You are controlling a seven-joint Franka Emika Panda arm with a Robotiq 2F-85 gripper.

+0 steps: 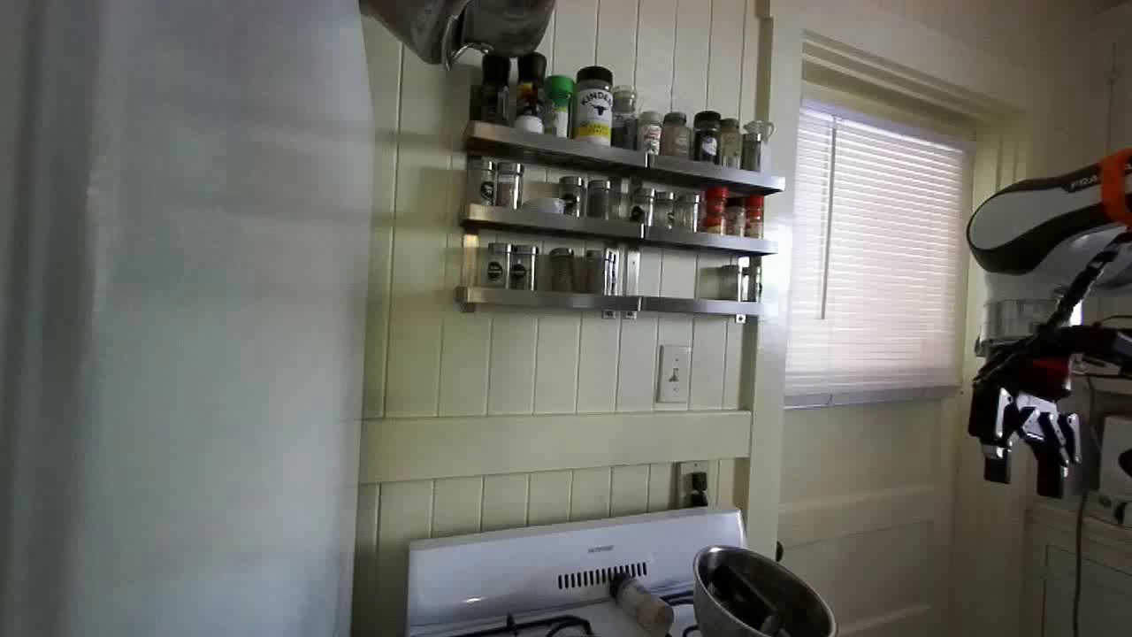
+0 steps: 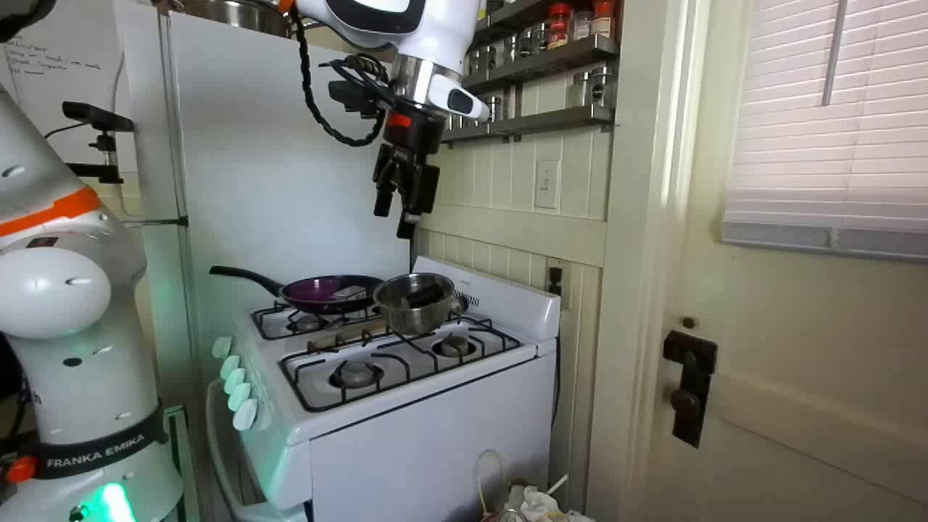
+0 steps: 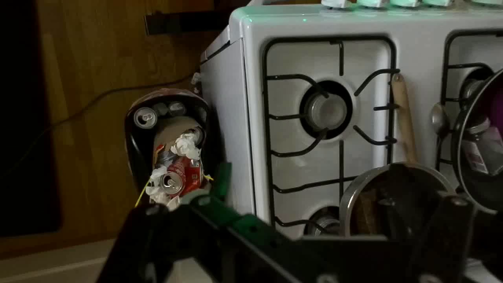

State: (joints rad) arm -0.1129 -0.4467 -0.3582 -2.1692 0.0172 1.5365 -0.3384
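White stove top [image 3: 416, 59] with black grates [image 3: 287, 117], all well below the fingers [image 2: 422, 190]. Nearest them is a steel pot [image 2: 406, 319], partly hidden behind one finger in the wrist view, with a wooden handle [image 3: 404, 114] poking out (can't tell if it's attached). Past that, farther from the fingers, there's a metal spoon [image 3: 439, 120] and then a frying pan [image 2: 326, 307]. Oh, and a jar [image 1: 646, 609] is lying by the pot, also lower than the fingers.
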